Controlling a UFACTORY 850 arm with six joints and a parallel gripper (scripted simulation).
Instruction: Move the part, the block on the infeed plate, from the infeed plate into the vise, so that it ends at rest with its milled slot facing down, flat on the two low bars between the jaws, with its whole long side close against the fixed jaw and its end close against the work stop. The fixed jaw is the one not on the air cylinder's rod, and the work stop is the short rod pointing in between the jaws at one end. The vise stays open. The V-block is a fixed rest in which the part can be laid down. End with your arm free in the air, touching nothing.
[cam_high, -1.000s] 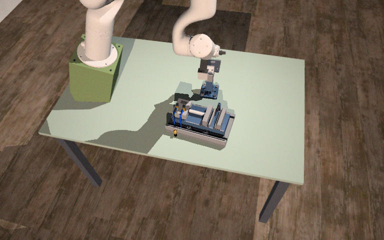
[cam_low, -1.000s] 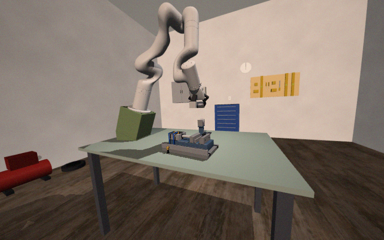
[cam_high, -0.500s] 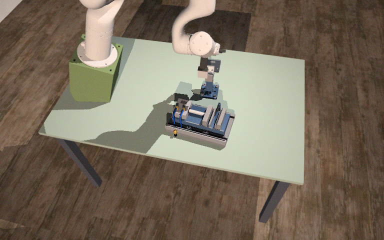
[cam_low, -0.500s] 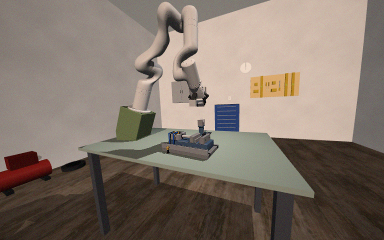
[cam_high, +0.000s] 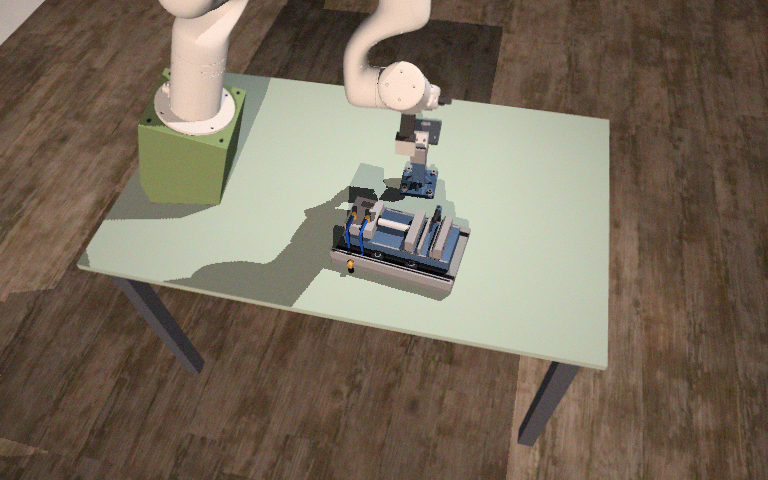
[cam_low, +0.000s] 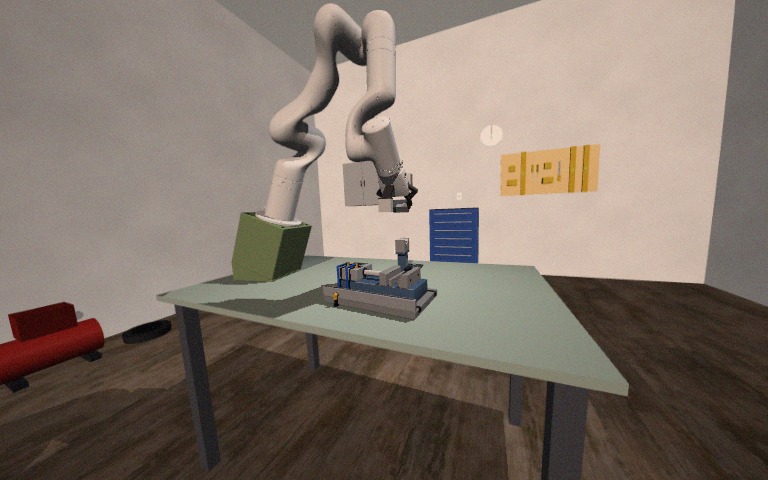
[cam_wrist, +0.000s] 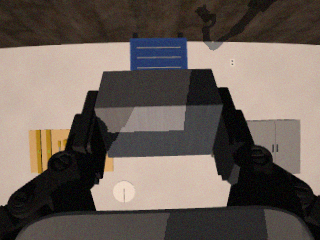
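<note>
Gripping the grey rectangular metal block (cam_high: 404, 147) (cam_low: 394, 204) (cam_wrist: 159, 112), the black two-fingered gripper (cam_low: 396, 195) (cam_wrist: 158, 107) hangs above the pale green tabletop (cam_high: 526, 226) (cam_low: 481, 316).

The claw (cam_wrist: 158, 107) is clamped on a grey block (cam_wrist: 159, 112), one dark finger on each side of it. The block spans the gap between the fingers, its near face crossed by a paler patch and its upper face darker toward the right of the view. Behind the block, partly covered by it, stands a blue cabinet (cam_wrist: 159, 50) with pale horizontal lines. A pale wall (cam_wrist: 50, 90) fills much of the background, with an orange-yellow board (cam_wrist: 44, 150) at the left, partly hidden by the claw's linkage, and a grey two-door cupboard (cam_wrist: 287, 145) at the right. A round white clock (cam_wrist: 124, 191) shows below the block, a small white outlet (cam_wrist: 232, 62) sits at the upper right, and a brown floor (cam_wrist: 75, 20) crosses the top, with dark shadows on its right part.
</note>
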